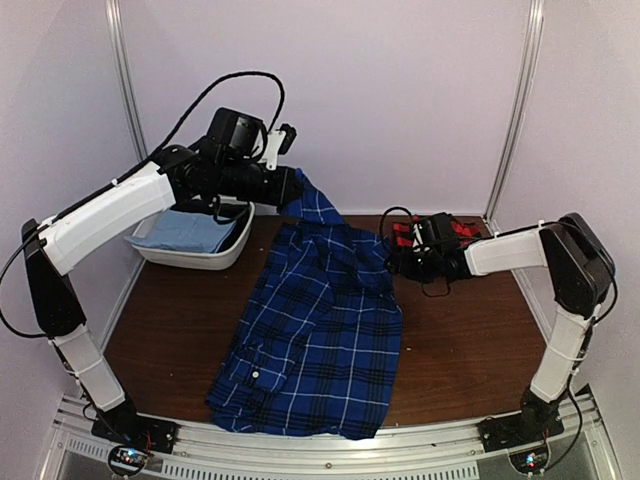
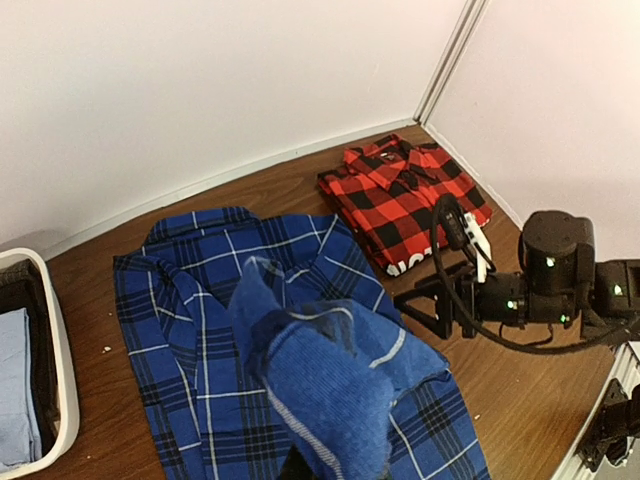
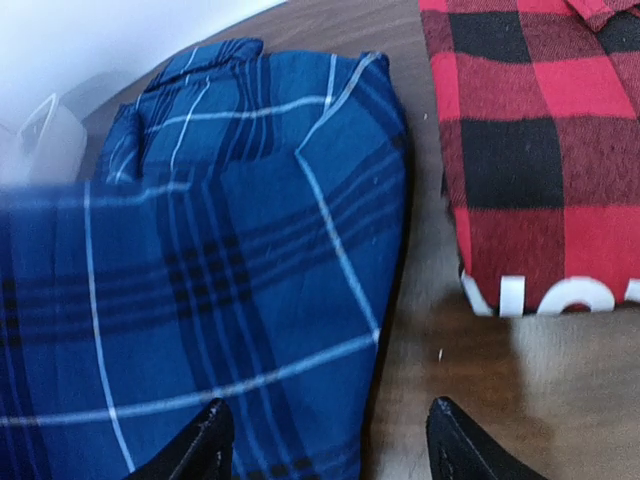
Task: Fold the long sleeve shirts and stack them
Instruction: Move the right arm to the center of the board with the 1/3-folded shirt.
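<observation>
The dark blue plaid shirt [image 1: 320, 320] lies spread down the middle of the table. My left gripper [image 1: 291, 189] is raised over its far end, shut on a bunched piece of that shirt [image 2: 330, 400], which hangs from it and hides the fingers in the left wrist view. The red-and-black check shirt [image 1: 462, 231] lies folded at the back right [image 2: 410, 195]. My right gripper [image 1: 396, 258] is low and open at the blue shirt's right edge [image 3: 250, 250], one fingertip [image 3: 210, 440] over the cloth, the other over bare wood. The red shirt [image 3: 540, 150] is just beyond it.
A white basin [image 1: 222, 257] at the back left holds a plain light blue cloth [image 1: 185, 232] and shows at the left edge of the left wrist view [image 2: 60, 380]. Walls close the back and sides. The table's metal front rail [image 1: 330, 450] runs along the near edge.
</observation>
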